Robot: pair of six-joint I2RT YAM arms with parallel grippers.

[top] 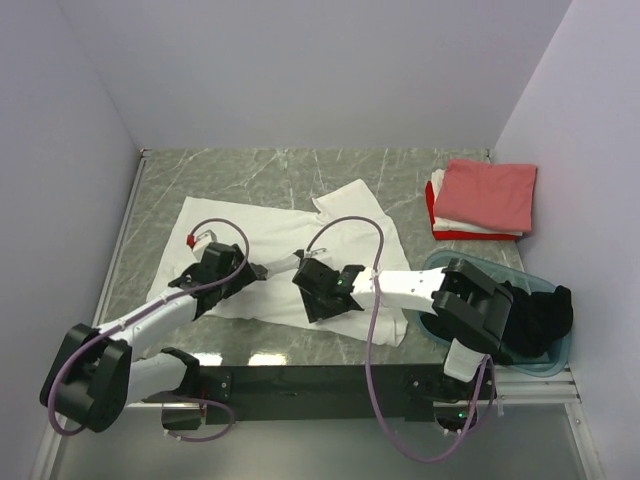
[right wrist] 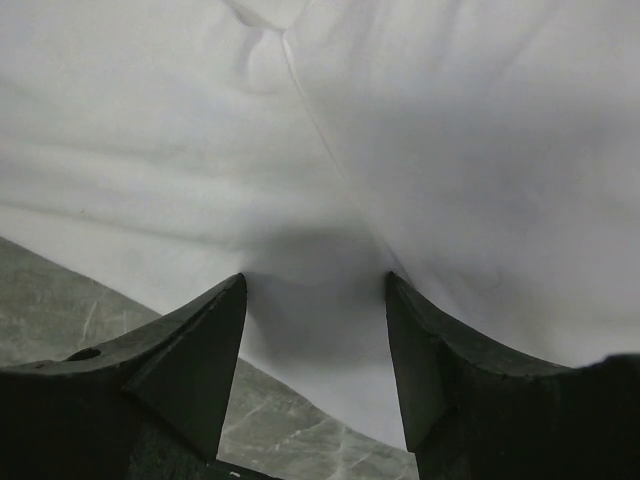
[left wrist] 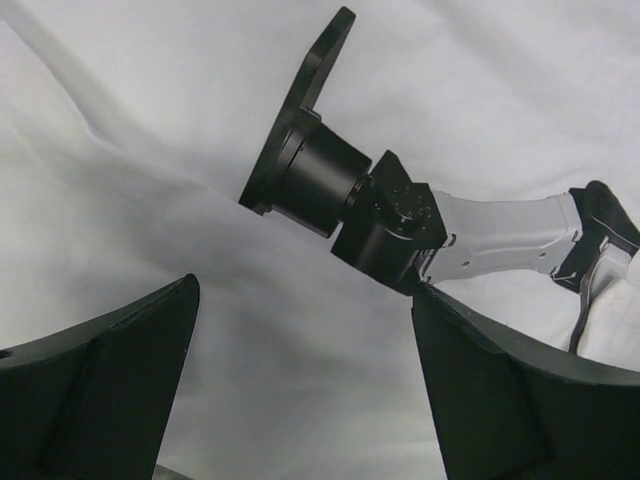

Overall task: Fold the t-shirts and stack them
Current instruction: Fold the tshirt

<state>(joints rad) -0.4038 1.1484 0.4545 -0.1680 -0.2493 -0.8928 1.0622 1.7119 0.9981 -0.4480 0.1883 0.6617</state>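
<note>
The large white t-shirt is laid flat on the tabletop. Above its cloth the left end effector is held spread wide and empty; the right end effector (likewise parted, nothing gripped) is placed at the shirt's near edge.

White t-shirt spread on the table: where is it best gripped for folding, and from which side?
Its near edge, pinched from above on the robot's side. The white t-shirt lies flat, so only its border offers a lip; the open left gripper and right gripper hover near it.
</note>
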